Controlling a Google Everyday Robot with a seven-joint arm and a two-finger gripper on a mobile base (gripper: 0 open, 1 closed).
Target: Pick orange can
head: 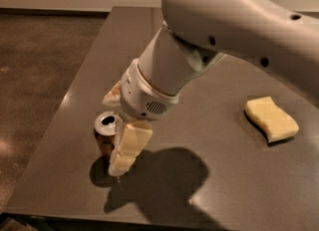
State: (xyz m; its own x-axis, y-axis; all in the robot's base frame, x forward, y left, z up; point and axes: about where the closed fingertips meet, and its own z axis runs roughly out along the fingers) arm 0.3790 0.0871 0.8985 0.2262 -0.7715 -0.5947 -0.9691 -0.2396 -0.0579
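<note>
The orange can stands upright near the front left of the dark table. I see its silver top with the pull-tab opening and a strip of brown side. My gripper hangs from the big white arm and straddles the can. One cream finger is down along the can's right front side, hiding most of it. The other finger shows just behind the can. The jaws stand apart, with the can between them.
A yellow sponge lies on the table at the right. The table's left edge and front edge are close to the can, with brown floor beyond the left edge. The arm's shadow falls right of the can.
</note>
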